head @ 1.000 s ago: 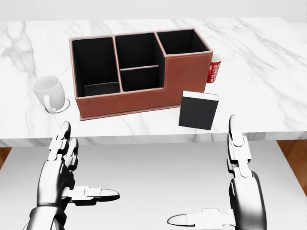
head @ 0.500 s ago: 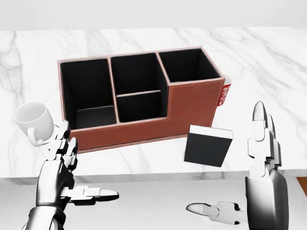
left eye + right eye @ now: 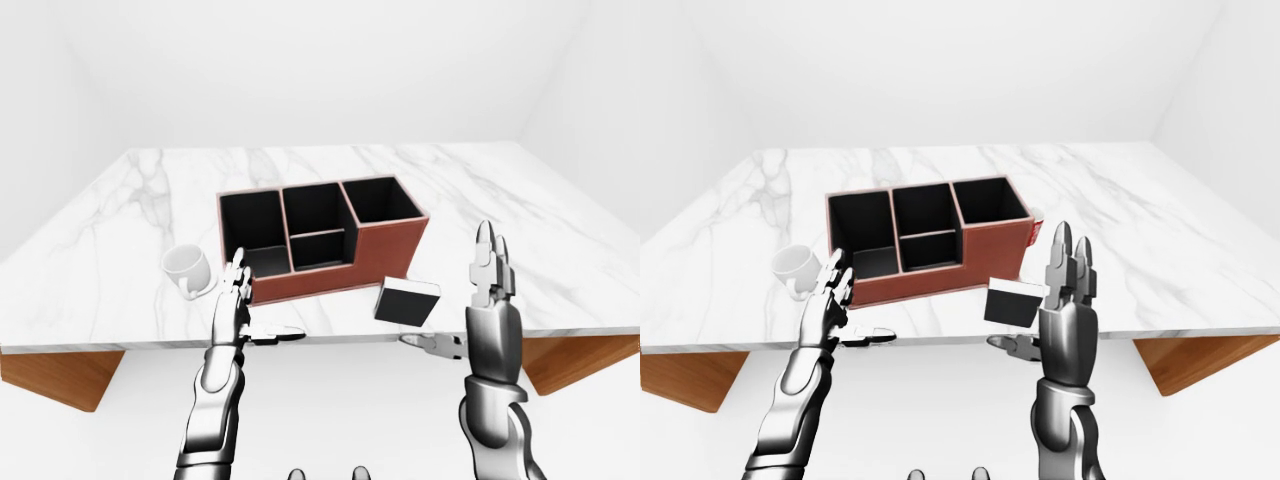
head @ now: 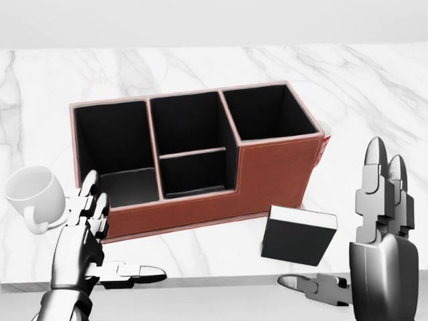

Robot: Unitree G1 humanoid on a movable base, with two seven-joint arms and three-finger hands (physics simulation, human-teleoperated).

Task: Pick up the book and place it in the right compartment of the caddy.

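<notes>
**Both hands open, book upright on the counter beside the caddy**

Right hand (image 4: 382, 231) is raised at the lower right of the head view, fingers (image 4: 375, 175) straight up and together, thumb stuck out sideways to the left below the book. Nothing in it; not touching the book.

Left hand (image 4: 83, 231) is at the lower left, same pose mirrored: fingers up, thumb pointing right, released. In the head view its fingertips overlap the caddy's lower left corner; can't tell if they actually touch.

Book (image 4: 297, 235): dark cover, white page edge on top, standing upright on the marble counter (image 4: 374, 87) near its lower edge. It sits just below the caddy's right end, slightly apart from the wall, and left of the right hand.

Caddy (image 4: 274, 170): reddish-brown, black inside. Tall compartment at left, middle section split in two, taller one at right. All look empty.

White mug (image 4: 33, 194) stands left of the caddy, beside the left hand. Red can (image 4: 324, 146) peeks out behind the caddy's right end, mostly hidden.
</notes>
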